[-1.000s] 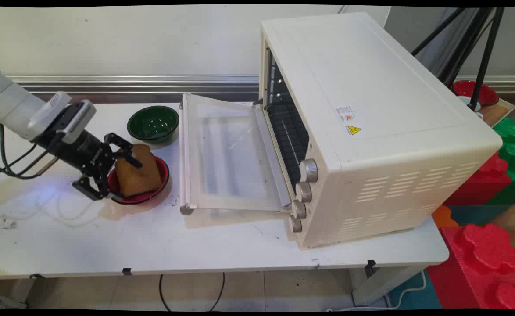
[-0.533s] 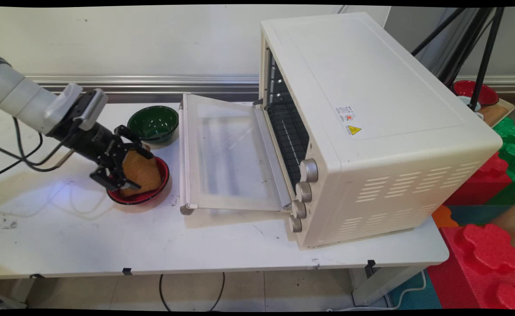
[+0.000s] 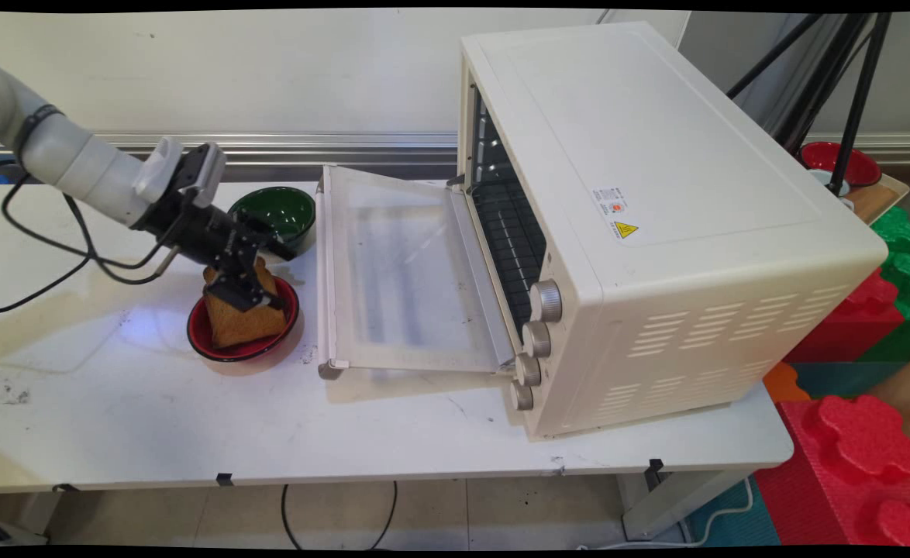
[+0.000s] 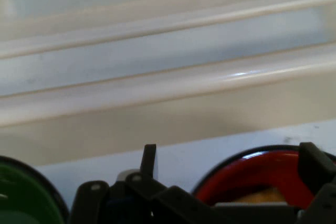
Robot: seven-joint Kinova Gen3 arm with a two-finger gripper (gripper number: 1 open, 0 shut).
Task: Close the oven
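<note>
Rightmost, the cream toaster oven (image 3: 656, 225) stands on the white surface (image 3: 346, 434), its door (image 3: 401, 271) dropped flat toward the bowls. Green bowl (image 3: 277, 213) sits behind, red bowl (image 3: 242, 345) nearer. Bread slice (image 3: 234, 322) stands tilted in the red bowl, directly under the jaws (image 3: 257, 267); jaws spread, one finger above its upper edge, nothing held

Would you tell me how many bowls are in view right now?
3: a green bowl behind the gripper, a red bowl holding bread beneath it, and another red bowl far right behind the oven. Others may be hidden.
</note>
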